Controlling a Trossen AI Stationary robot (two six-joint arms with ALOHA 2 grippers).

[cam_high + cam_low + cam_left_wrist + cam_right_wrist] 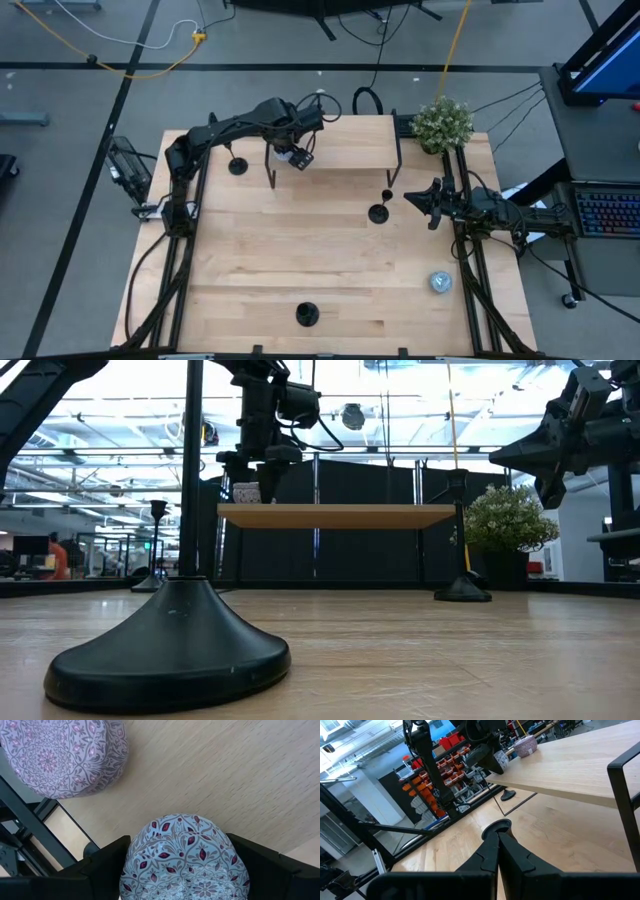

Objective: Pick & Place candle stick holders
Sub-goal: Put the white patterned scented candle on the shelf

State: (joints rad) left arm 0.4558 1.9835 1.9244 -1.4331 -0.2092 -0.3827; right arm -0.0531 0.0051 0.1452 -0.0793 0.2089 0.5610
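From above, the left end effector (298,157) sits over the raised wooden shelf (350,140) at the far side of the table (250,260), spread around a patterned tin (300,158). The right end effector (412,198) waits at the table's right edge, pinched closed on nothing. Three candle stick holders stand on the table — one (238,164) left of the shelf, one (380,208) just in front of it, one (307,315) near the front edge.

At table level, the front holder's base (170,650) fills the foreground.

The left wrist view shows a tin (185,855) between the open fingers (100,870) — a second, lilac tin (60,755) lies near it.

The right wrist view shows closed fingertips (497,845).
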